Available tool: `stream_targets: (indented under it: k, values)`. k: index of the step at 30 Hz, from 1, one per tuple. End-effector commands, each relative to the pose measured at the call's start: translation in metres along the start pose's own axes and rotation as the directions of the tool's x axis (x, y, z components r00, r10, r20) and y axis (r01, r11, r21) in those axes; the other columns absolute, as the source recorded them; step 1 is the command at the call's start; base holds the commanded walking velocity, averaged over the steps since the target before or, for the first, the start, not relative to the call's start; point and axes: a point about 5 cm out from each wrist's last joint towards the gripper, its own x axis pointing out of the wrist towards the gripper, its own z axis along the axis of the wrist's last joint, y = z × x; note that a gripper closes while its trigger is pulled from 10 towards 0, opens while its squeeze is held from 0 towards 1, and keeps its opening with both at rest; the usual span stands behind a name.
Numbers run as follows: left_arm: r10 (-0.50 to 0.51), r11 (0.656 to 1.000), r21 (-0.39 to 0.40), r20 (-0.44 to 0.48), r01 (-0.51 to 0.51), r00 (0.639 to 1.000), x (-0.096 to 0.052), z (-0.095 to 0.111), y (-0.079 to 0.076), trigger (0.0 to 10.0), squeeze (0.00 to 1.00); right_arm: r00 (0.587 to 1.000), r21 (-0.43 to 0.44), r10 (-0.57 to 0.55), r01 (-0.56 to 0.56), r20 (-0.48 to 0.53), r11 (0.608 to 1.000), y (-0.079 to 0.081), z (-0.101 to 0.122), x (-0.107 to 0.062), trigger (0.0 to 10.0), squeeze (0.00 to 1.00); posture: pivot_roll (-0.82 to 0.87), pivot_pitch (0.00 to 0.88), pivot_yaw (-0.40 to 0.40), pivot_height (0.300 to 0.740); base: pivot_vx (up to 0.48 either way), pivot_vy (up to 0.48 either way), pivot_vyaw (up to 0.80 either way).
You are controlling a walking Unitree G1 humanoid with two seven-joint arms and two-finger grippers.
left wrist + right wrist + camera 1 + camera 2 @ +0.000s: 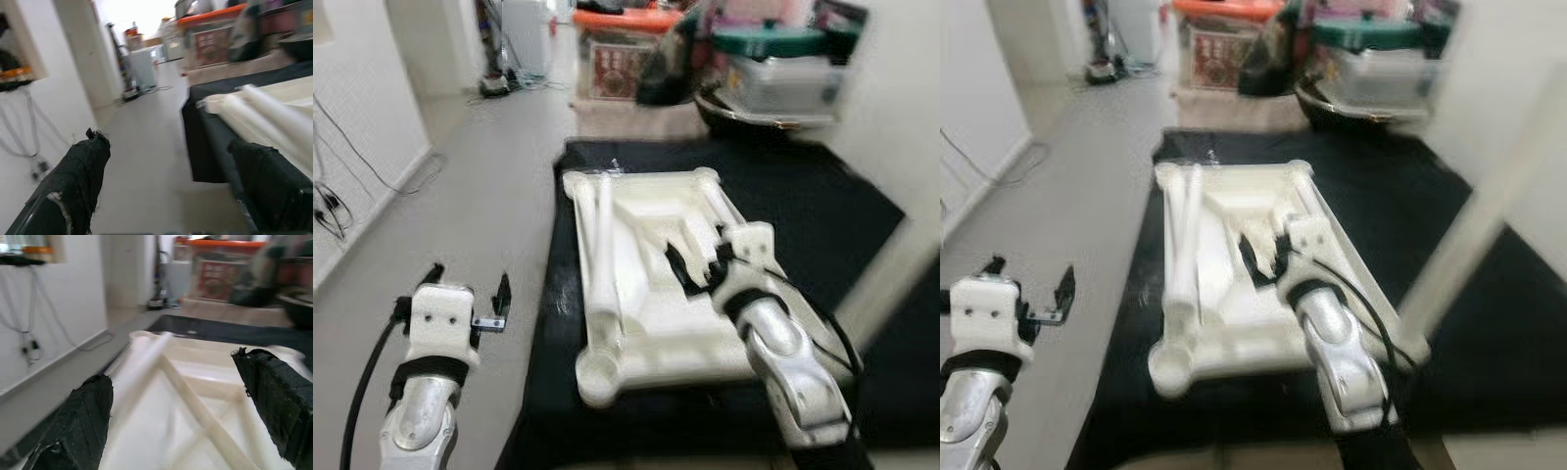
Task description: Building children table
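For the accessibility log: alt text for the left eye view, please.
A white plastic tabletop lies upside down on a black mat, loose leg tubes on it. The right gripper hovers open over it; the left gripper is open above the floor.

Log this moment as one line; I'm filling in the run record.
stage: table top upside down on black mat | right gripper open over table top | left gripper open, beside mat over floor | white leg lying on top
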Motion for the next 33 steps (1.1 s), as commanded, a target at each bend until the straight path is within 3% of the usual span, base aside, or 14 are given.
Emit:
stream_targets:
  k: [1,16,24,27,30,32,33]
  values:
    - [0.008,1.0,-0.005,-0.019,-0.008,1.0,-0.001,-0.004,0.001,10.0,0.0,1.0,0.001,0.03,-0.03,0.0,1.0,0.007,-0.001,0.0,10.0,0.0,0.06,0.0,-0.102,0.74,0.0,0.0,0.0]
    - [-0.023,0.999,-0.028,-0.026,0.022,0.999,0.0,-0.007,-0.003,10.0,0.0,0.999,0.012,0.03,-0.03,-0.036,0.999,0.007,-0.006,0.0,10.0,0.0,0.06,0.0,-0.103,0.74,0.0,0.416,0.0]
    - [-0.011,1.0,-0.022,-0.022,0.011,1.0,-0.001,-0.008,-0.005,10.0,0.0,0.994,0.061,0.01,-0.004,-0.108,0.998,-0.003,-0.011,0.004,10.0,0.0,0.05,0.0,-0.107,0.74,0.0,0.0,0.0]
    - [0.009,1.0,-0.011,-0.032,-0.01,0.999,-0.001,-0.01,-0.002,10.0,0.0,0.978,0.062,-0.021,0.035,-0.21,0.997,-0.009,-0.012,0.004,10.0,0.0,0.05,0.0,-0.111,0.74,0.0,0.0,0.0]
    - [0.016,1.0,-0.006,-0.038,-0.016,0.999,-0.002,-0.01,-0.001,10.0,0.0,0.971,0.072,-0.011,0.029,-0.238,0.997,-0.008,-0.011,0.003,10.0,0.0,0.05,0.0,-0.112,0.74,0.0,0.0,0.0]
    - [0.025,1.0,-0.004,-0.046,-0.025,0.999,-0.002,-0.012,0.0,10.0,0.0,0.949,0.156,0.075,-0.028,-0.307,0.987,-0.001,-0.007,-0.006,10.0,0.0,0.04,0.0,-0.108,0.74,0.0,0.0,0.0]
    - [0.026,1.0,-0.003,-0.049,-0.026,0.998,-0.001,-0.013,0.0,10.0,0.0,0.931,0.145,0.117,-0.07,-0.346,0.987,0.001,-0.005,-0.012,10.0,0.0,0.03,0.0,-0.107,0.74,0.0,0.0,0.0]
